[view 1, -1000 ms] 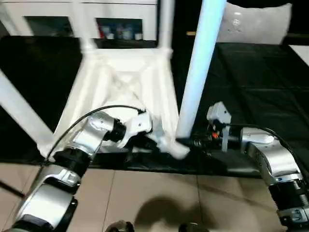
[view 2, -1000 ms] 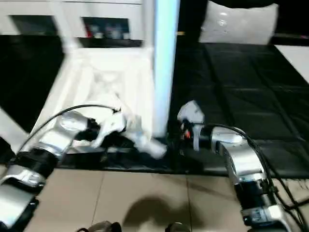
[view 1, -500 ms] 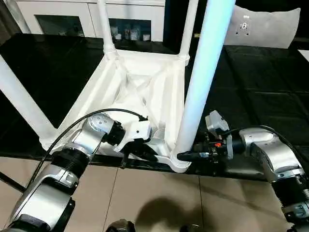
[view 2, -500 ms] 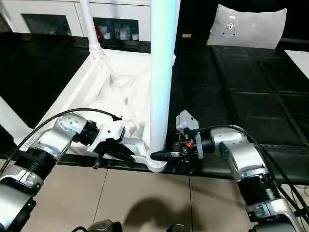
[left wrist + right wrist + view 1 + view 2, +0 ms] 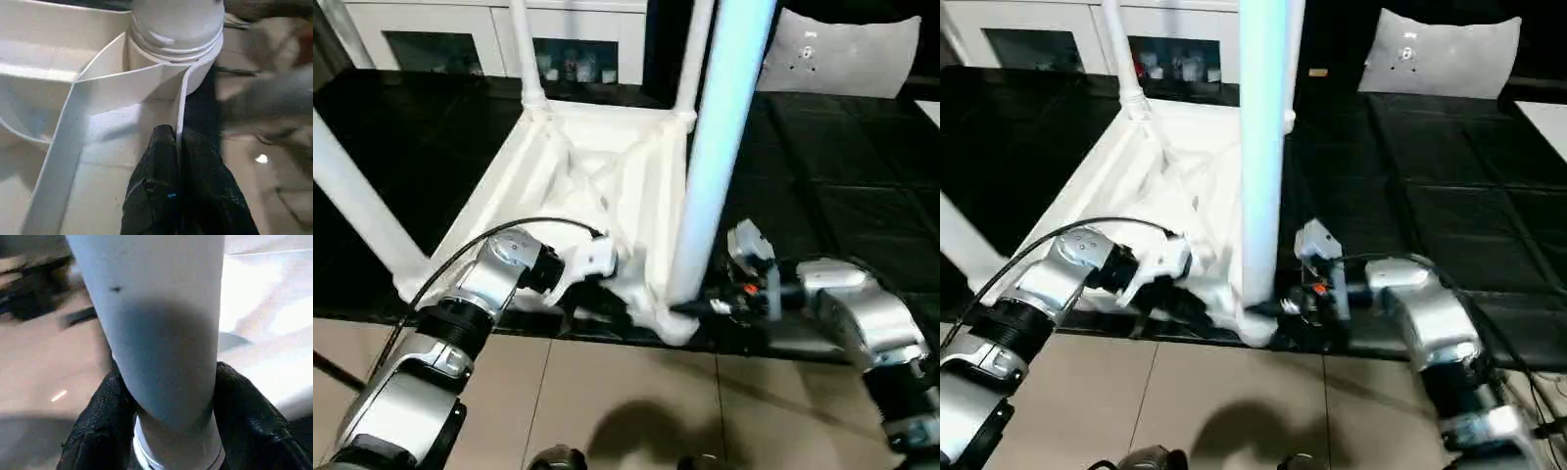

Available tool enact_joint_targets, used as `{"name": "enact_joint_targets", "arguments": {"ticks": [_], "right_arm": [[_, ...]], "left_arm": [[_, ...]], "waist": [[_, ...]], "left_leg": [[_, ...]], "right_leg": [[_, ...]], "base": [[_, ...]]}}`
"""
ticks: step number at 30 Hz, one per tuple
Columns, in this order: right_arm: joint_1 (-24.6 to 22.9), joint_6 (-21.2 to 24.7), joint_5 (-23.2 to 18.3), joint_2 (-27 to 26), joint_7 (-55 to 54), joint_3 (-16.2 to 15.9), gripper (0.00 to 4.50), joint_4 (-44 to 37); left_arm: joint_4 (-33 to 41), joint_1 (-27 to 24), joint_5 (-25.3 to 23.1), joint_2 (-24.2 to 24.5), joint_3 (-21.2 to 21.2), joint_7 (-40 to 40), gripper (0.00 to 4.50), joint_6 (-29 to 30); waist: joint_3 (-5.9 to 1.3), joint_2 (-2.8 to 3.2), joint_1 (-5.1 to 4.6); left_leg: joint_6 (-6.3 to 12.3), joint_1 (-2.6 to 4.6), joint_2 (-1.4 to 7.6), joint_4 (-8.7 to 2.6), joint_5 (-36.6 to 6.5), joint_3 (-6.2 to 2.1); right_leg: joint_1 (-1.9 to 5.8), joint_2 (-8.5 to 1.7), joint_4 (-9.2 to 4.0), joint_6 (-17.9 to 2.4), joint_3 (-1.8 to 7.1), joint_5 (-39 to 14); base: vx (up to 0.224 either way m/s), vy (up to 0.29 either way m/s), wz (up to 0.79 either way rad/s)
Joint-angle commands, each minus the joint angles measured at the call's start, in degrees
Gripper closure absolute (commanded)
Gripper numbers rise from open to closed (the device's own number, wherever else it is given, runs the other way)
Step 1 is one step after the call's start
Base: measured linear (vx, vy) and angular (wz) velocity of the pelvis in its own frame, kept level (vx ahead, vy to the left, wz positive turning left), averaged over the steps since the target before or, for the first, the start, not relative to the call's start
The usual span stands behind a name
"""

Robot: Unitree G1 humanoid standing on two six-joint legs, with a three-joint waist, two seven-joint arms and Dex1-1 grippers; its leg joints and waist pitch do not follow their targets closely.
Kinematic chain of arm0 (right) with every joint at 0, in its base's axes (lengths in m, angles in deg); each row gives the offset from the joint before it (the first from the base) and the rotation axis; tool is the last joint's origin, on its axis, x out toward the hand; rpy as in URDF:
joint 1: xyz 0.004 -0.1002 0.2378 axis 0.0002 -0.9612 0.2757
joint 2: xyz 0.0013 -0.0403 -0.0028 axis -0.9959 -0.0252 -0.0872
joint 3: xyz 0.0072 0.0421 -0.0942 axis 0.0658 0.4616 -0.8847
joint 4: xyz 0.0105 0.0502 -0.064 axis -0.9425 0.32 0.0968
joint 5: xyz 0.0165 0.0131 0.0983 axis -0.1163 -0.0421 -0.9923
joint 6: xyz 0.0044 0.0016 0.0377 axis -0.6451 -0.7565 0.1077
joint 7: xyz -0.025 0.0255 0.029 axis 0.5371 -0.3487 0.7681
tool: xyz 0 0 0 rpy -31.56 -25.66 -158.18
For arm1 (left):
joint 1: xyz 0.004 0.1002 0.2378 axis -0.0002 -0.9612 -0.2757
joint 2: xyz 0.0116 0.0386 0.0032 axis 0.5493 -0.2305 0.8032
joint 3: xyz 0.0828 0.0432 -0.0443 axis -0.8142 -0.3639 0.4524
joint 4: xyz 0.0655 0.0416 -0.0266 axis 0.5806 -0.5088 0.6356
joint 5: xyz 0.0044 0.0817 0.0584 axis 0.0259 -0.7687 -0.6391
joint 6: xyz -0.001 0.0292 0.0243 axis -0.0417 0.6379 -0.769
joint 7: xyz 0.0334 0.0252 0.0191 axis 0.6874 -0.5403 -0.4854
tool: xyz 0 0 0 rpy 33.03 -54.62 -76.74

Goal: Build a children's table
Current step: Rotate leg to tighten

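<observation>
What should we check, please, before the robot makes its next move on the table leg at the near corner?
1. Right gripper around the near leg just above its base: ok, a finger on each side of the tube.
2. Left gripper pinching the thin rim wall of the table top beside the corner socket: ok, fingers shut on the wall.
3. Near leg upright in its socket: ok, it stands roughly vertical.
4. Near leg fully seated: cannot tell; a ringed collar shows at the joint.
5. Other three legs standing in their corners: ok.
6. Top lying underside up on the black padded surface: ok.
</observation>
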Motion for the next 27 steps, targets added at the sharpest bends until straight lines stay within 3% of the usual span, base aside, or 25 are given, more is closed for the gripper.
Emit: {"name": "enact_joint_targets", "arguments": {"ticks": [1, 2, 4, 5, 7, 9, 11, 12, 15, 17, 23, 27], "right_arm": [[1.18, 2.52, 1.05, -5.54, -9.89, -1.02, 2.52, -0.42], [1.88, 4.2, 2.6, -8.76, -16.83, 0.19, 2.53, 0.35], [2.61, 6.21, 3.73, -12.1, -23.86, 1.85, 2.54, 0.97], [2.91, 7.18, 4.14, -13.66, -27.06, 2.67, 2.54, 1.14], [3.76, 8.49, 6.92, -18.61, -37.11, 3.99, 2.54, 1.4], [4.06, 8.78, 7.5, -20.0, -39.68, 4.38, 2.54, 1.6], [4.25, 8.07, 7.49, -21.5, -41.19, 4.63, 2.54, 1.54], [3.88, 6.83, 6.94, -21.64, -40.38, 4.65, 2.19, 0.98], [2.92, 5.89, 5.91, -21.06, -37.79, 4.94, 1.82, -0.18], [2.26, 5.13, 5.89, -19.91, -36.41, 4.77, 1.62, -0.77], [0.69, 1.63, 5.9, -14.07, -31.55, 5.59, 1.1, -1.18], [-0.32, -3.99, 5.46, -8.25, -22.85, 5.34, 0.85, -1.05]], "left_arm": [[2.33, 2.22, 2.04, -7.14, 0.54, -7.36, 4.5, 3.86], [1.34, 2.99, 1.63, -9.38, 1.59, -12.61, 4.5, 5.64], [0.31, 3.7, 0.89, -11.21, 2.4, -17.22, 4.5, 6.64], [-0.08, 3.96, 0.47, -11.9, 2.7, -19.07, 4.5, 6.95], [-1.62, 5.19, -0.37, -14.51, 4.32, -26.69, 4.5, 7.85], [-1.88, 5.55, -0.53, -15.26, 4.83, -28.67, 4.5, 8.29], [-1.6, 5.83, -1.52, -16.14, 5.13, -31.36, 4.5, 8.8], [-1.13, 5.71, -1.76, -16.45, 5.2, -31.73, 4.5, 9.01], [-0.1, 5.15, -1.7, -16.21, 4.84, -30.55, 4.5, 9.18], [0.32, 4.71, -1.89, -15.5, 4.34, -29.63, 4.5, 8.63], [0.93, 3.15, -2.48, -11.3, 2.1, -23.51, 4.5, 5.39], [1.56, 1.64, -2.19, -7.74, 0.27, -15.93, 4.5, 0.26]], "waist": [[-3.7, -0.62, -0.56], [-3.6, -0.51, -1.28], [-3.74, -0.71, -2.51], [-3.98, -0.84, -3.05], [-3.92, -0.52, -3.45], [-4.26, -0.8, -3.75], [-4.3, -0.58, -3.66], [-4.34, -0.57, -3.59], [-4.44, -0.51, -3.21], [-4.29, -0.49, -3.09], [-3.93, -0.5, -2.8], [-4.03, -0.48, -2.56]], "left_leg": [[-0.17, 1.95, 3.04, -4.89, -16.69, -2.05], [-0.75, 1.51, 3.05, -5.17, -16.54, -2.12], [-1.27, 1.63, 2.66, -4.94, -17.81, -2.14], [-0.78, 1.33, 2.43, -4.77, -17.24, -2.27], [0.44, 1.08, 2.38, -4.64, -15.16, -2.05], [1.31, 1.36, 2.2, -4.35, -13.95, -1.89], [3.08, 1.28, 2.26, -4.19, -11.49, -1.75], [3.5, 1.25, 2.3, -4.16, -10.81, -1.75], [5.66, 1.14, 2.45, -4.07, -7.8, -1.7], [6.03, 1.18, 2.49, -4.12, -8.43, -1.69], [4.46, 1.4, 2.73, -4.5, -12.21, -1.83], [4.48, 1.44, 2.8, -4.41, -12.27, -1.72]], "right_leg": [[1.85, -3.09, -4.49, -11.42, 1.7, -22.3], [1.95, -2.79, -4.29, -11.35, 1.61, -21.06], [1.63, -2.67, -4.49, -11.3, 1.53, -21.43], [2.06, -2.83, -4.68, -10.9, 1.46, -21.31], [1.91, -2.7, -4.73, -11.06, 1.6, -18.8], [1.91, -2.54, -4.77, -11.45, 1.53, -16.69], [2.05, -2.44, -4.65, -12.19, 1.56, -13.15], [2.2, -2.46, -4.53, -12.45, 1.55, -11.95], [2.62, -2.4, -3.87, -14.0, 1.43, -6.06], [2.62, -2.45, -4.0, -14.35, 1.41, -6.7], [2.4, -2.52, -4.57, -13.11, 1.45, -12.54], [2.47, -2.54, -4.33, -13.46, 1.57, -10.83]], "base": [[0.0, 0.0, 0.0], [0.0, 0.0, 0.0], [0.0, 0.0, 0.0], [0.0, 0.0, 0.0], [0.0, 0.0, 0.0], [0.0, 0.0, 0.0], [0.0, 0.0, 0.0], [0.0, 0.0, 0.0], [0.0, 0.0, 0.0], [0.0, 0.0, 0.0], [0.0, 0.0, 0.0], [0.0, 0.0, 0.0]]}}
